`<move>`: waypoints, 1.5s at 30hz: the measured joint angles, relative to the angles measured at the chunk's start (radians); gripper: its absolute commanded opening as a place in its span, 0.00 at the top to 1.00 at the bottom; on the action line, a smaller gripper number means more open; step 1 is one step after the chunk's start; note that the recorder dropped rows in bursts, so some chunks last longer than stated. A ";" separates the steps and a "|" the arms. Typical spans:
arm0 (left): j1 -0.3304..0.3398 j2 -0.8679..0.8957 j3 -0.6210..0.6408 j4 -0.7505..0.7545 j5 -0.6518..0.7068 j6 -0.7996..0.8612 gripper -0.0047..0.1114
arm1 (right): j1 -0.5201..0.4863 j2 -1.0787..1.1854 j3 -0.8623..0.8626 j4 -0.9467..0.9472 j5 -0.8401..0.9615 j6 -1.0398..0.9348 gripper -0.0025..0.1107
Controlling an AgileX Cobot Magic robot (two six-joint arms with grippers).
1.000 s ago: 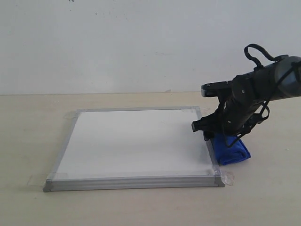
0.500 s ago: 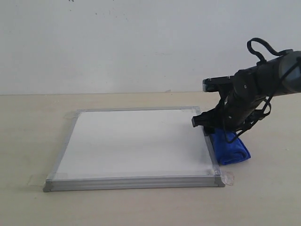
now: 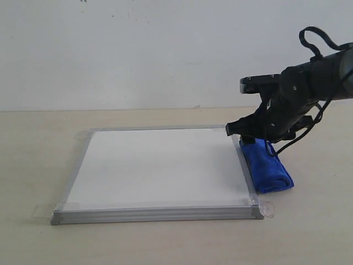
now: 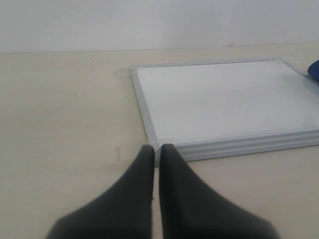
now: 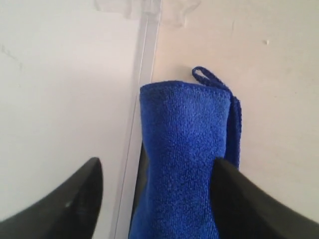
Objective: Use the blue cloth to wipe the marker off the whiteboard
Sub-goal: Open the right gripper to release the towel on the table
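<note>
The royal-blue fluffy microfibre cloth bundle (image 3: 269,171) lies toward the right edge of the pale beige surface (image 3: 165,237), against the silver-framed square whiteboard (image 3: 160,165), with its long axis parallel to that frame. The right tool (image 5: 157,169), spread wide, straddles its back end, grasping nothing. The left tool (image 4: 155,154), pinched together and empty, is well apart. There is free room to the right.

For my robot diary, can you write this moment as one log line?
right gripper: open, straddling blue cloth | blue cloth: lying beside whiteboard | whiteboard: no marker visible | left gripper: shut
</note>
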 measured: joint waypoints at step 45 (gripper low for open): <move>0.000 0.000 0.000 0.000 0.000 0.000 0.93 | 0.000 0.029 0.002 -0.024 0.027 0.000 0.98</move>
